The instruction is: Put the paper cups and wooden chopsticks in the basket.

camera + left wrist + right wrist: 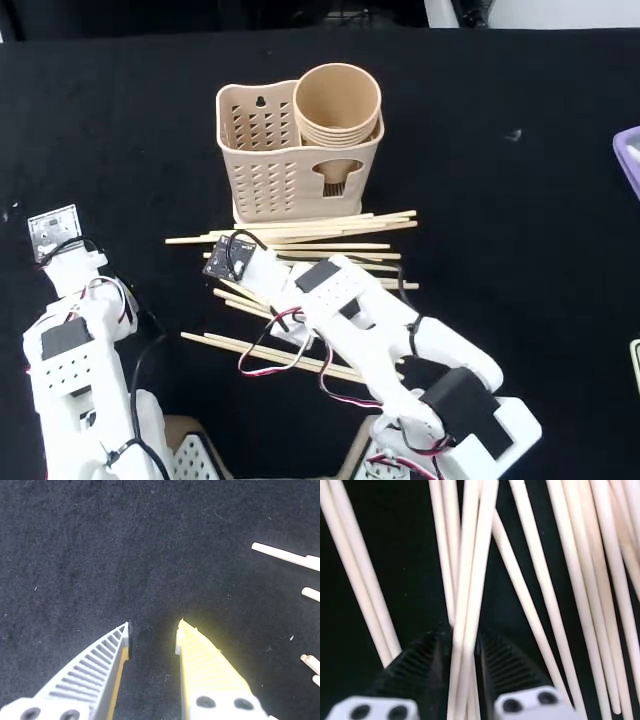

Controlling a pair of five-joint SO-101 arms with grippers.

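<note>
The main risk, I think, is that the pale wooden chopsticks [470,555], which lie scattered on the black cloth table [520,250] in front of the beige perforated plastic basket [262,160], are long and thin. A gripped pair could turn or slide out when lifted, or drag the crossed sticks beside it. Their tips could also hit the basket rim, or the stack of brown paper cups [337,100] already standing in one compartment. The right gripper [465,639] is low over the pile, closed narrowly on two sticks. The left gripper [152,626] hangs over bare cloth, partly open and holding nothing.
</note>
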